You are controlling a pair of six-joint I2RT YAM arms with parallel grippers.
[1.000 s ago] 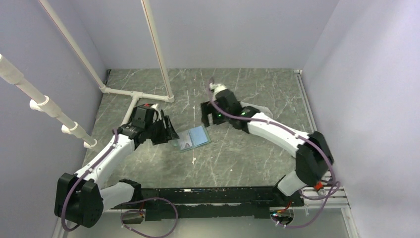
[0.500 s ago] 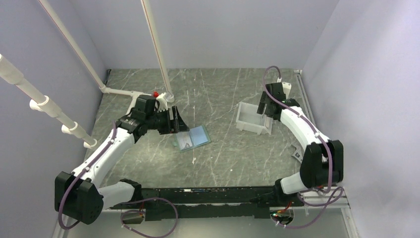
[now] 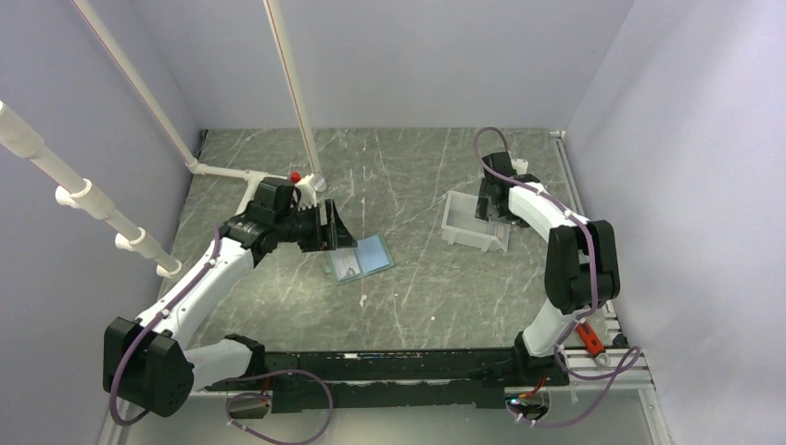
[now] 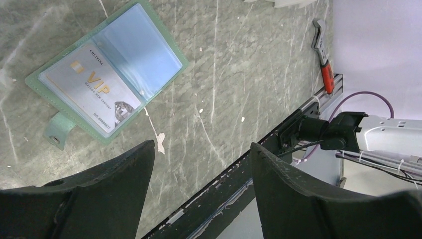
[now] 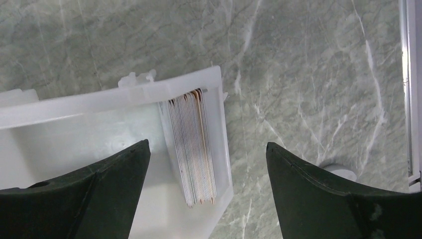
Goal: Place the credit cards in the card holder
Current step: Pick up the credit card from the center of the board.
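Right hand (image 5: 206, 147) has swung from sage-green folding card holder (image 4: 149, 50) to white plastic bin (image 5: 99, 102): spread, empty, over stacked plastic credit cards (image 5: 193, 149). Left hand (image 4: 201, 149) spread beside holder, 1 pale card (image 4: 89, 89) slotted. Next pick due.

The card holder (image 4: 149, 45) lies open and flat on the surface (image 4: 239, 74). It is light blue inside with a sage-green rim, and its small snap tab (image 4: 57, 132) sticks out from one short edge. A pale whitish card (image 4: 92, 89) with gold "VIP" lettering sits in the slot of one half; the other half shows its blue pocket. Apart from it, more credit cards (image 5: 193, 149) stand on edge in a tight stack, pale with a few orange edges, against one end wall of a white bin (image 5: 74, 104).
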